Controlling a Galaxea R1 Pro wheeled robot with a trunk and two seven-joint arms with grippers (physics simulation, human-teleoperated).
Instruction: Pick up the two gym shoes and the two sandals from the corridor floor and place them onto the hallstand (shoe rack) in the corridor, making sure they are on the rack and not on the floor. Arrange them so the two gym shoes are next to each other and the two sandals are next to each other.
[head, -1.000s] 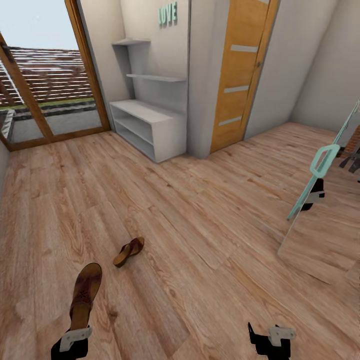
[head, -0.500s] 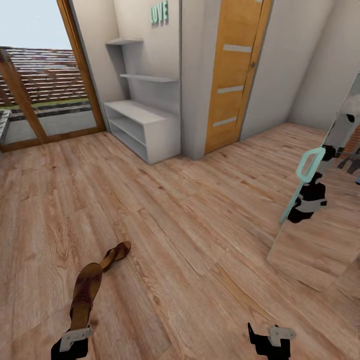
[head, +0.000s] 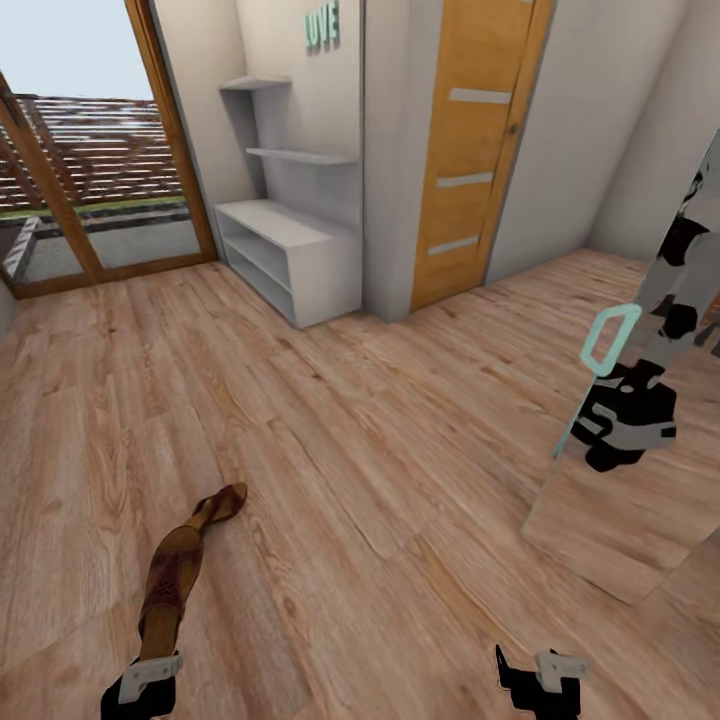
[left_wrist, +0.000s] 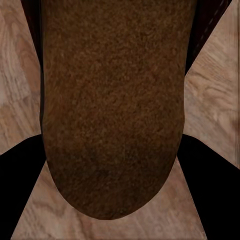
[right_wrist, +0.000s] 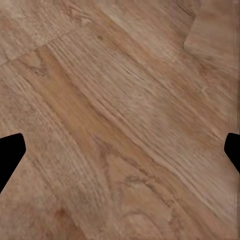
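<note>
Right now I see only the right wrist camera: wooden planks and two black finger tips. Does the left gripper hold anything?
Observer: Yes. In the head view the left gripper is shut on a brown sandal, held by its heel end.
Operator: Where is the other one of the pair?
Observer: The second sandal lies on the corridor floor, just beyond the toe of the held one.
Operator: And where is the rack?
Observer: The hallstand stands far ahead against the wall, left of the orange door.
</note>
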